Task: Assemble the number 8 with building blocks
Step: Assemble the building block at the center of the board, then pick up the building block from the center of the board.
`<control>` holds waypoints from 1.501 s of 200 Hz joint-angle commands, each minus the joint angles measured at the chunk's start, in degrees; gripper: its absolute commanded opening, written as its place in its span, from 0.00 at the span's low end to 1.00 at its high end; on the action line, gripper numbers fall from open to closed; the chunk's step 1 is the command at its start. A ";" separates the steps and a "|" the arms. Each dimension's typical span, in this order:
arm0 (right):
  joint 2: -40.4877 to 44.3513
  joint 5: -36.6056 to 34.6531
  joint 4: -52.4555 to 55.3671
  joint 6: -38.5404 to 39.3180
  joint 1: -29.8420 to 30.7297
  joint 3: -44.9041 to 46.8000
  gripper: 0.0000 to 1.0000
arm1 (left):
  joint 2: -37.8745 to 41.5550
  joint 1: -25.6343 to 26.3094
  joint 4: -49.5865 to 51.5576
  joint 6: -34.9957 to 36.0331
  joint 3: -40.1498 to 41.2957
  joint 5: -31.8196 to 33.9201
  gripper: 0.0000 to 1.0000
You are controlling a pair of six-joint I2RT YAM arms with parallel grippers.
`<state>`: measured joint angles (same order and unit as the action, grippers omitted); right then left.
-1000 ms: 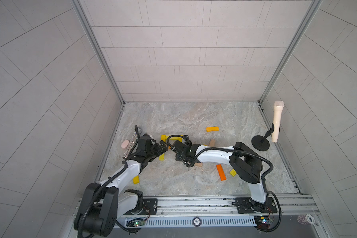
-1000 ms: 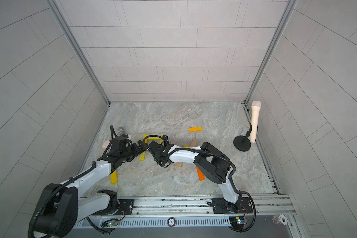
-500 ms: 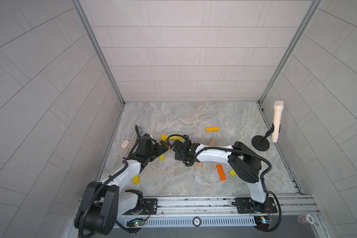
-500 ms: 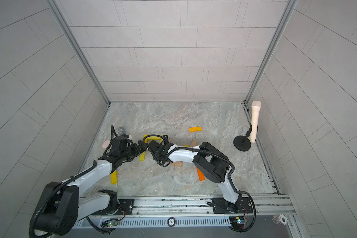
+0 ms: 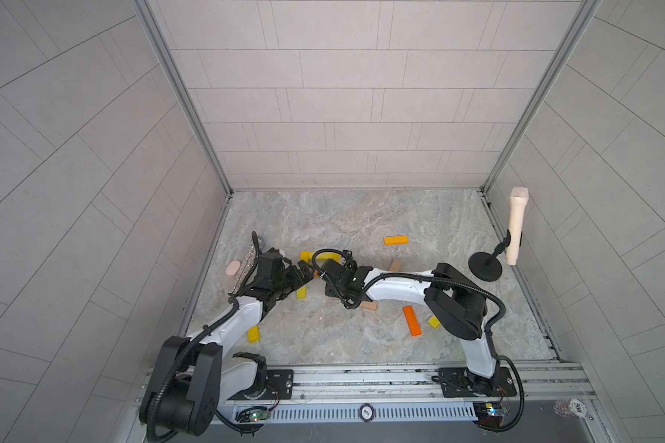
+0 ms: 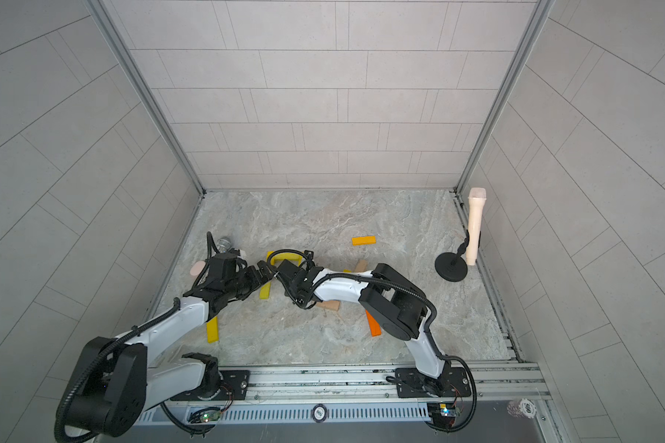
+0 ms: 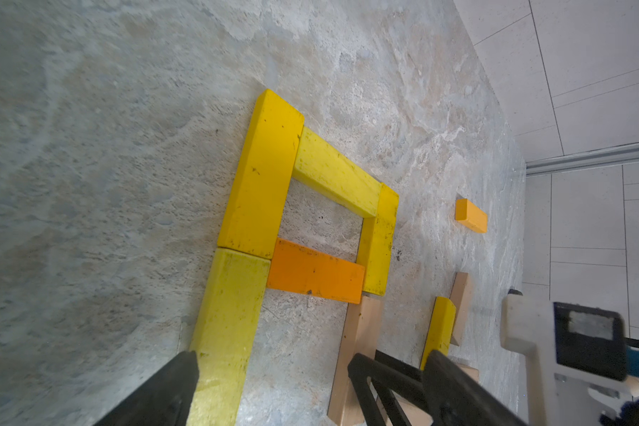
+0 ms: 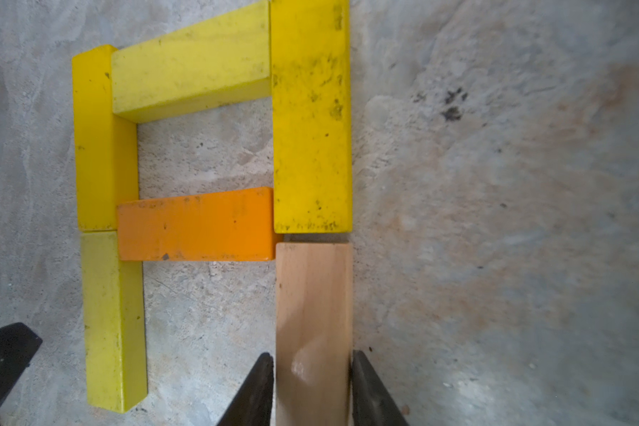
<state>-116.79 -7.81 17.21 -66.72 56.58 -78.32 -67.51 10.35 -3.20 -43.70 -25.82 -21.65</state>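
Gripping the tan bar (image 8: 312,302) snugly, the right pincer (image 8: 312,354) could have knocked the adjoining orange bar (image 8: 196,225) askew, while the left pincer (image 7: 292,361) gaped wide, empty.

Yellow blocks (image 8: 310,118), orange block (image 8: 196,225), tan block (image 8: 312,313) flat in unfinished 8.

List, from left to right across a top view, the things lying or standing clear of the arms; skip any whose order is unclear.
pink oval object → nearest yellow block → far orange block → small yellow block → black stand base → cream microphone
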 commanded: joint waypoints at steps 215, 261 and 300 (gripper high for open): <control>27.99 3.16 1.63 40.07 0.26 20.50 0.73 | 15.38 2.72 17.27 6.32 -0.45 2.20 1.00; 33.42 10.68 3.18 47.27 -5.89 26.56 0.73 | 18.08 3.69 19.40 5.22 -0.28 3.72 1.00; 31.03 13.26 5.88 52.23 -7.87 25.17 0.66 | 18.45 4.05 18.85 5.79 -0.63 3.59 1.00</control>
<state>-84.73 1.89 20.64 -20.14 49.01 -52.05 -49.69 14.02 15.11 -38.09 -26.04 -18.81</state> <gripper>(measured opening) 0.686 0.999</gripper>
